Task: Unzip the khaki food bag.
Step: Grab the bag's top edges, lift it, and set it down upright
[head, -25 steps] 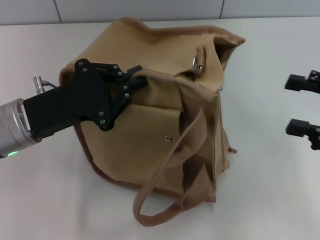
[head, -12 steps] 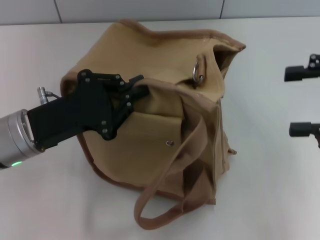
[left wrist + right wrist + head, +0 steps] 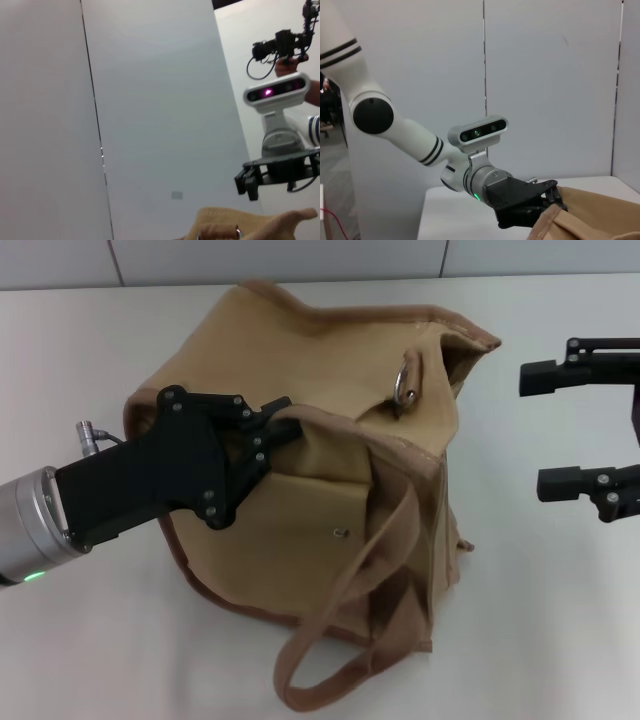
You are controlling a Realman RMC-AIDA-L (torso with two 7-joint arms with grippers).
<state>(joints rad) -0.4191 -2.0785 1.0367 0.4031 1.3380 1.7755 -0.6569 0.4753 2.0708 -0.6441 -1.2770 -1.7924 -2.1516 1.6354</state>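
The khaki food bag [image 3: 320, 490] stands slumped on the white table, one webbing handle [image 3: 340, 640] hanging down its front and the snap [image 3: 340, 533] on its pocket. A silver zipper pull ring [image 3: 407, 380] sits at the top near the right corner. My left gripper [image 3: 278, 420] is shut on the bag's upper front edge at the left. My right gripper [image 3: 532, 430] is open and empty, just right of the bag's top corner and apart from it. The right wrist view shows the left gripper [image 3: 547, 197] on the bag [image 3: 592, 215].
The white table [image 3: 560, 620] surrounds the bag, with a grey wall behind its far edge. The left wrist view shows mostly wall, the bag's top [image 3: 240, 226] and the right gripper [image 3: 249, 182] farther off.
My right gripper has moved left toward the bag's top right corner. The left gripper keeps its hold; the bag's top has shifted slightly.
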